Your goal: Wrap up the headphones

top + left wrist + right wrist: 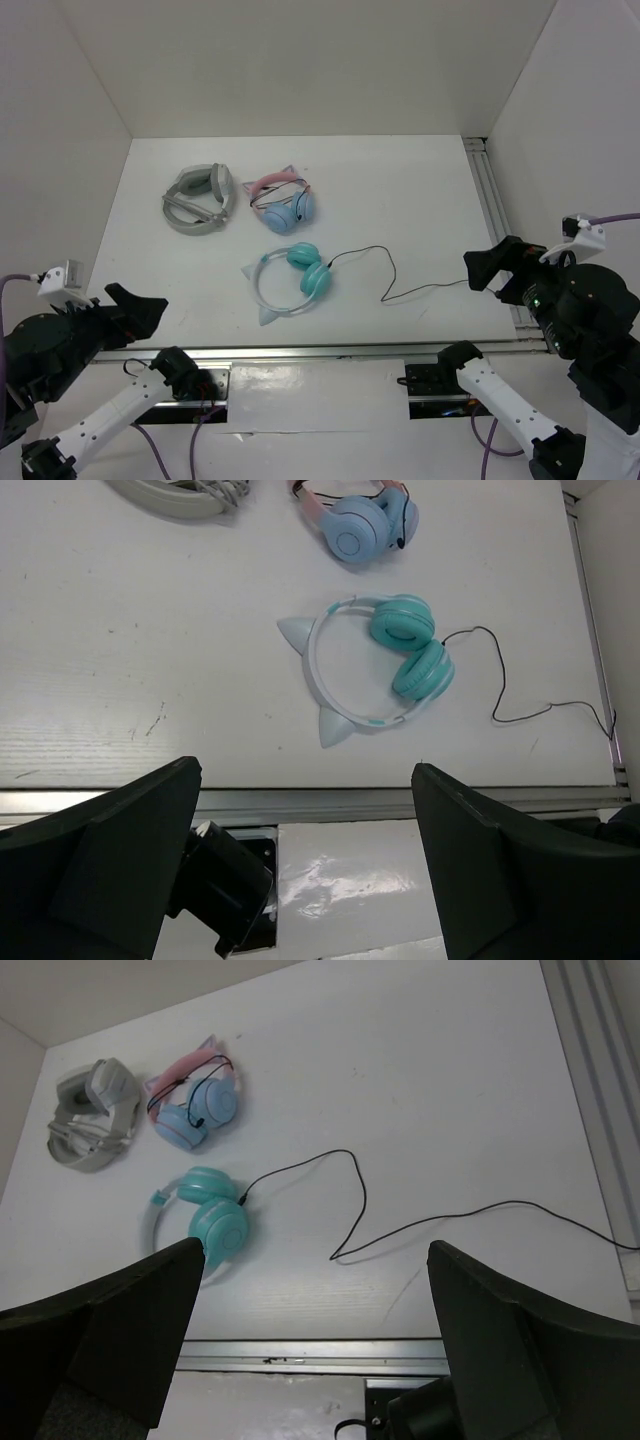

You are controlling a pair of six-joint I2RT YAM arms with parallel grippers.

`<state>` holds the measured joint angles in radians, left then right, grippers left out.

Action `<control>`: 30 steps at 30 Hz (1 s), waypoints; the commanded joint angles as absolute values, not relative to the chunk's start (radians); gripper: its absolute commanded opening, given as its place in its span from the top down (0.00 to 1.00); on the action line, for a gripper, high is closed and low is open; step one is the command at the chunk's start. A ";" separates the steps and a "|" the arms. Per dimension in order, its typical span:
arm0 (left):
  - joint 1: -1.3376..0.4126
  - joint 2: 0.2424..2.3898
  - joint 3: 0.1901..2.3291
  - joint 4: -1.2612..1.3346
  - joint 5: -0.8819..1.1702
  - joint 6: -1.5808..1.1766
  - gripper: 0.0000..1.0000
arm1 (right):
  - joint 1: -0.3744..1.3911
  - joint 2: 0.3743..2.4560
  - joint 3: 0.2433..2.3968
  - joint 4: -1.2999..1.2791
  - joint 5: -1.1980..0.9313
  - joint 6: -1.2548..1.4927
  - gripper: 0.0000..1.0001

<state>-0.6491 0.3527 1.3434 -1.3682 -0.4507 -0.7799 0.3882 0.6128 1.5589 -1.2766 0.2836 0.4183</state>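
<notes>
The teal headphones (297,279) lie flat on the white table near its front middle, with a whitish cat-ear headband to the left of the cups. They also show in the left wrist view (405,650) and the right wrist view (212,1222). Their thin black cable (385,271) runs loose to the right toward the rail; it also shows in the right wrist view (420,1222). My left gripper (140,306) is open and empty above the front left edge. My right gripper (485,270) is open and empty above the right edge, near the cable's end.
A pink-banded pair with light blue cups (283,200) and a plain grey pair (198,198) lie at the back left. A metal rail (492,196) runs along the table's right side and another along the front edge (330,349). White walls enclose the table.
</notes>
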 commanded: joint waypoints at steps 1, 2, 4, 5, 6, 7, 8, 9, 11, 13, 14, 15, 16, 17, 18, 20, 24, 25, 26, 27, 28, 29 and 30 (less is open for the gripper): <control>-0.682 0.325 1.336 -1.319 -0.433 -0.744 0.00 | 0.394 0.583 1.606 -1.252 0.293 0.428 0.00; -0.683 0.315 1.319 -1.292 -0.420 -0.733 0.00 | 0.394 0.583 1.606 -1.241 0.293 0.428 0.00; -0.719 0.279 1.289 -1.263 -0.411 -0.733 0.00 | 0.394 0.568 1.606 -1.232 0.284 0.428 0.00; -0.730 0.269 1.279 -1.249 -0.411 -0.733 0.00 | 0.394 0.568 1.606 -1.232 0.284 0.428 0.00; -0.751 0.259 1.279 -1.240 -0.411 -0.750 0.00 | 0.394 0.583 1.606 -1.247 0.296 0.439 0.00; -0.761 0.259 1.266 -1.239 -0.422 -0.762 0.00 | 0.394 0.603 1.606 -1.268 0.308 0.439 0.00; -0.761 0.259 1.253 -1.239 -0.422 -0.782 0.00 | 0.394 0.603 1.589 -1.269 0.308 0.448 0.00; -0.770 0.259 1.237 -1.239 -0.434 -0.804 0.00 | 0.394 0.603 1.576 -1.269 0.308 0.448 0.00; -0.770 0.320 1.200 -1.212 -0.422 -0.828 0.00 | 0.394 0.603 1.533 -1.255 0.308 0.448 0.00; -0.761 0.368 1.120 -1.140 -0.373 -0.859 0.00 | 0.384 0.603 1.502 -1.218 0.282 0.448 0.00; -0.761 0.391 1.094 -1.109 -0.353 -0.870 0.00 | 0.371 0.594 1.467 -1.206 0.270 0.448 0.00; -0.730 0.425 1.066 -1.074 -0.321 -0.879 0.00 | 0.371 0.594 1.448 -1.194 0.261 0.448 0.00; -0.720 0.439 1.010 -1.040 -0.321 -0.915 0.00 | 0.359 0.594 1.431 -1.180 0.232 0.448 0.00; -0.719 0.454 0.982 -0.990 -0.321 -0.945 0.00 | 0.345 0.582 1.399 -1.157 0.218 0.448 0.00; -0.706 0.500 0.956 -0.971 -0.321 -0.972 0.00 | 0.345 0.568 1.384 -1.146 0.203 0.448 0.00; -0.706 0.575 0.891 -0.951 -0.382 -1.066 0.00 | 0.334 0.554 1.346 -1.114 0.155 0.439 0.00; -0.706 0.823 0.804 -0.895 -0.436 -1.179 0.00 | 0.325 0.523 1.293 -1.069 0.077 0.439 0.00; -0.706 0.872 0.790 -0.829 -0.448 -1.190 0.00 | 0.325 0.523 1.293 -1.060 0.063 0.439 0.00; -0.706 0.917 0.773 -0.784 -0.448 -1.199 0.00 | 0.325 0.514 1.279 -1.060 0.052 0.439 0.00; -0.706 0.990 0.738 -0.732 -0.448 -1.187 0.00 | 0.325 0.514 1.279 -1.048 0.052 0.439 0.00; -0.706 1.024 0.726 -0.635 -0.448 -1.177 0.00 | 0.325 0.514 1.279 -1.048 0.052 0.439 0.00; -0.697 1.057 0.716 -0.593 -0.437 -1.157 0.00 | 0.325 0.505 1.279 -1.048 0.052 0.439 0.00; -0.696 1.087 0.706 -0.556 -0.437 -1.143 0.00 | 0.325 0.505 1.279 -1.048 0.052 0.428 0.00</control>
<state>-0.7067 1.0481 0.7219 -0.7502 -0.4133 -1.1290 0.3328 0.5159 1.2831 -1.1320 0.0891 0.4442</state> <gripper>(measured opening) 0.998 0.999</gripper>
